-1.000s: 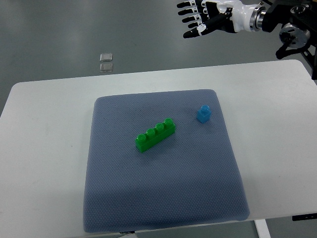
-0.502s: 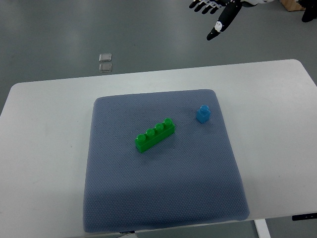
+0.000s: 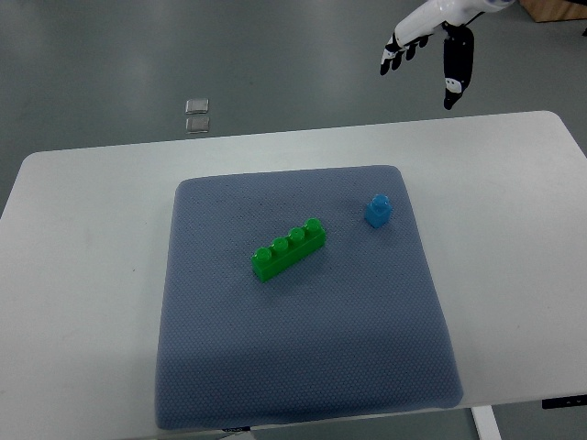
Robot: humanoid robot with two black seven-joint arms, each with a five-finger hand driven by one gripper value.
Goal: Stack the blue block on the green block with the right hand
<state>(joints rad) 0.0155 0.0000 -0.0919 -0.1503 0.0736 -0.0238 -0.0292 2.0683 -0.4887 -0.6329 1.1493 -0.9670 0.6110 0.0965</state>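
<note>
A small blue block (image 3: 378,209) stands upright near the right edge of the grey-blue mat (image 3: 303,367). To its lower left lies a long green block (image 3: 288,248) with four studs, set diagonally near the mat's middle. My right hand (image 3: 427,48) hangs at the top right of the picture, beyond the table's far edge and well above the blue block. Its fingers are spread and point downward, holding nothing. The left arm does not show.
The mat lies on a white table (image 3: 83,275) whose far edge runs just under the hand. Two small pale squares (image 3: 195,115) lie on the grey floor beyond the table at upper left.
The right hand has turned from pointing left to pointing down and has shifted right and slightly lower; its forearm has left the picture. Both blocks stay where they were.
</note>
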